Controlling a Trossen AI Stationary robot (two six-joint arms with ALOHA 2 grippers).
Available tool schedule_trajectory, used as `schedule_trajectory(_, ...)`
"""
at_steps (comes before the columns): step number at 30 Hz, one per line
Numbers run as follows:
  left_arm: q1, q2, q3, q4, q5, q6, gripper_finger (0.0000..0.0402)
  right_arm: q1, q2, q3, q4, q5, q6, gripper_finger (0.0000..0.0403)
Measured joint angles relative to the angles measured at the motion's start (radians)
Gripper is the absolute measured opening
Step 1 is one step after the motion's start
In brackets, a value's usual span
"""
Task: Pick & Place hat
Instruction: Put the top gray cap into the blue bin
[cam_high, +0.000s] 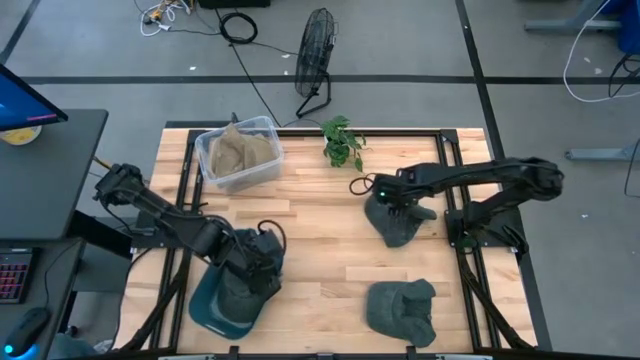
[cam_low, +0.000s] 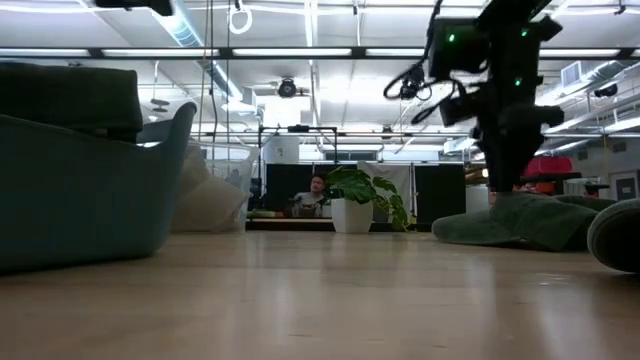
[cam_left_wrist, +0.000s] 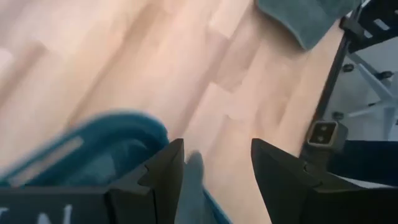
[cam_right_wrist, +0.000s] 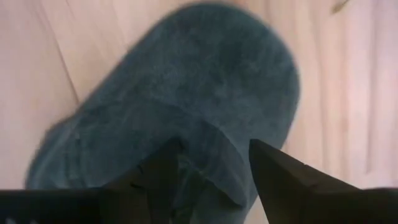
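Note:
A dark green hat (cam_high: 398, 228) (cam_low: 510, 222) (cam_right_wrist: 205, 81) lies on the table at mid-right. My right gripper (cam_high: 392, 205) (cam_right_wrist: 214, 168) is still above it, open. A second dark green hat (cam_high: 402, 312) (cam_low: 620, 235) (cam_left_wrist: 305, 18) rests flat near the near edge. My left gripper (cam_high: 255, 262) (cam_left_wrist: 217, 168) hovers open over a teal bin (cam_high: 205, 305) (cam_low: 80, 190) (cam_left_wrist: 93, 146) at the near-left. Something dark, seemingly another hat (cam_low: 70, 95), sits in the bin under it. A grey-green bit (cam_left_wrist: 194, 183) shows beside one left finger; whether they touch I cannot tell. My right gripper comes at the hat from above, pointing down. Its open fingers (cam_right_wrist: 163, 171) stand on either side of a raised fold of the crown (cam_right_wrist: 208, 152), with the tips still above the cloth. The hat lies flat on the table.
A clear plastic box of beige cloth (cam_high: 238, 152) stands at the far left, with a small potted plant (cam_high: 343, 140) (cam_low: 360, 200) at the far edge. Bare wood lies between the bin and the two hats. A black frame rail (cam_left_wrist: 336, 68) runs along the table's right side.

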Motion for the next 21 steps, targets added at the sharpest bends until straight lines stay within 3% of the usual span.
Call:
schedule_trajectory(11, 0.085, 0.0, 0.004, -0.004, -0.026, 0.159, 0.0193, -0.012, 0.187, 0.0, 0.017, 0.039, -0.112, 0.0182)
schedule_trajectory(14, 0.102, 0.0, 0.004, -0.004, -0.025, 0.191, 0.0193, -0.012, 0.208, 0.0, 0.021, 0.029, -0.113, 0.0137)
schedule_trajectory(18, 0.121, 0.0, 0.004, -0.004, -0.025, 0.198, 0.0193, -0.012, 0.197, 0.0, 0.011, 0.015, -0.115, 0.0034)
schedule_trajectory(21, 0.127, 0.0, 0.004, -0.004, -0.026, 0.204, 0.0193, -0.012, 0.171, 0.0, 0.005, 0.011, -0.115, 0.0016)
